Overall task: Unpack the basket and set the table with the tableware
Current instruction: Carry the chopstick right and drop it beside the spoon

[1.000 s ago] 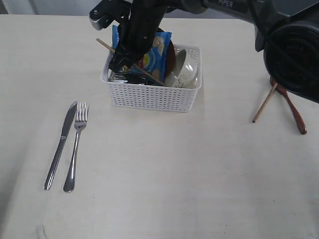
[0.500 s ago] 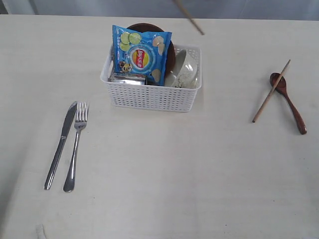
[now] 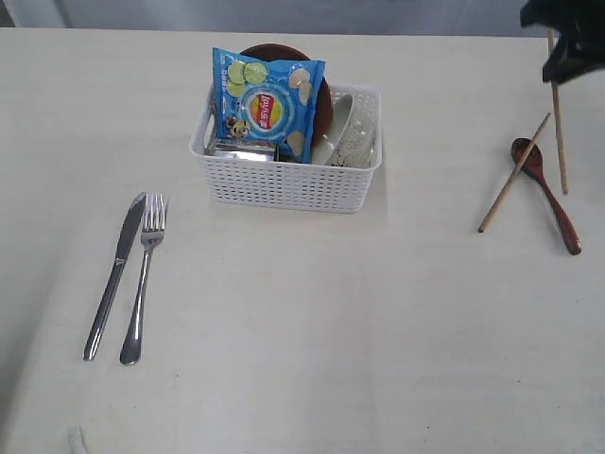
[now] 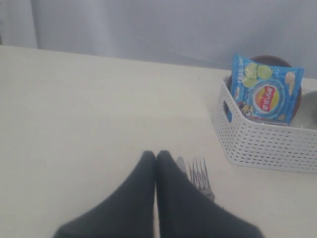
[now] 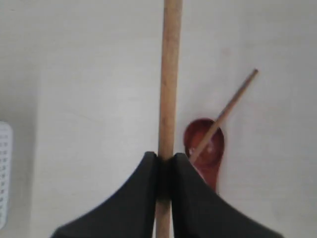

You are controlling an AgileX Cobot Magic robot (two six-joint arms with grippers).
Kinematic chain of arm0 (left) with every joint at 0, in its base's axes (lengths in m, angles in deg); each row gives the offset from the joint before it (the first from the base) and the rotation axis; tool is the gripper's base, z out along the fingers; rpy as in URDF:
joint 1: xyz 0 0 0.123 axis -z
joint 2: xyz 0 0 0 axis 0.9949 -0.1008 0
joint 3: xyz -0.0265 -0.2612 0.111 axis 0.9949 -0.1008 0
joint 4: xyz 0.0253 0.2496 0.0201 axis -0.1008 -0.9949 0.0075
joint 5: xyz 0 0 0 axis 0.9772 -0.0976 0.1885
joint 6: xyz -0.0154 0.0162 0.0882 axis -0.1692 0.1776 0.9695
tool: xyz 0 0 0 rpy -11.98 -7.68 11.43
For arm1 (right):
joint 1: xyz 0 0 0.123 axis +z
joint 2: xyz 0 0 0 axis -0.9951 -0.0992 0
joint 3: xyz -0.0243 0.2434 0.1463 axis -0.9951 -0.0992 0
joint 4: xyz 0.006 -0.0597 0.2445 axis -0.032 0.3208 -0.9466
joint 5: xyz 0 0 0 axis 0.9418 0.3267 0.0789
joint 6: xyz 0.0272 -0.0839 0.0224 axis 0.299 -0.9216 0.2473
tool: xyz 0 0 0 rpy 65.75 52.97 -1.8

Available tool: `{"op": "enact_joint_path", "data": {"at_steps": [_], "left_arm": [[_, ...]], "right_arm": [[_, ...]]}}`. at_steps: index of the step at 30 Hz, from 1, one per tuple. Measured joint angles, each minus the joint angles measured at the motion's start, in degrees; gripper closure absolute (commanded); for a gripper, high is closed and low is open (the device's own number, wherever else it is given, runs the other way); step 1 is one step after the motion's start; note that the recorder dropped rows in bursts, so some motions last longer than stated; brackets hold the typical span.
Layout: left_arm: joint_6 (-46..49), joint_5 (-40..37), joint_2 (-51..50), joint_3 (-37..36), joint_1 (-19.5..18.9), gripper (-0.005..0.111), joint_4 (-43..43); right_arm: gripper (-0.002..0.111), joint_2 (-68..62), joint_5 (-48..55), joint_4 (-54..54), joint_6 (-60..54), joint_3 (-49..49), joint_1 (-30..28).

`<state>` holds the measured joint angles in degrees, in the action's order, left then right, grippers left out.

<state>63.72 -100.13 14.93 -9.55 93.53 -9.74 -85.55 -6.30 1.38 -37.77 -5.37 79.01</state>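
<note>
Right fingers clamped on chopstick, held roughly level by table far right corner, still in the air, likely to pair with second chopstick lying across red spoon. Left fingers pressed together, empty. Basket mid far edge, part-full.

Soft, even light fills the bench, which reads bright and pale with nothing blown out. The basket casts only a faint, diffuse shadow on its near side. To its left, the knife and fork carry thin bright glints. The exterior view is crisp around the basket. In the wrist views the left claw and right claw are black, featureless and soft-edged. The chopstick looks slightly blurred, and the spoon shows tiny highlights.
</note>
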Motion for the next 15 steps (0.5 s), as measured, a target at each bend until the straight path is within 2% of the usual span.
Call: {"op": "enact_joint_path", "data": {"at_steps": [4,9,11,15], "left_arm": [[0.0,0.0,0.0,0.0,0.0,0.107,0.0],[0.0,0.0,0.0,0.0,0.0,0.107,0.0],[0.0,0.0,0.0,0.0,0.0,0.107,0.0],[0.0,0.0,0.0,0.0,0.0,0.107,0.0]], "right_arm": [[0.109,-1.86,-6.76,-1.11,0.0,-8.19,-1.65],[0.107,-5.81,-8.86,-1.72,-0.13,-10.06,-1.65],[0.098,-6.3,-9.27,-1.72,-0.23,-10.06,-1.65],[0.071,-6.32,-10.15,-1.6,-0.23,-10.06,-1.65]]}}
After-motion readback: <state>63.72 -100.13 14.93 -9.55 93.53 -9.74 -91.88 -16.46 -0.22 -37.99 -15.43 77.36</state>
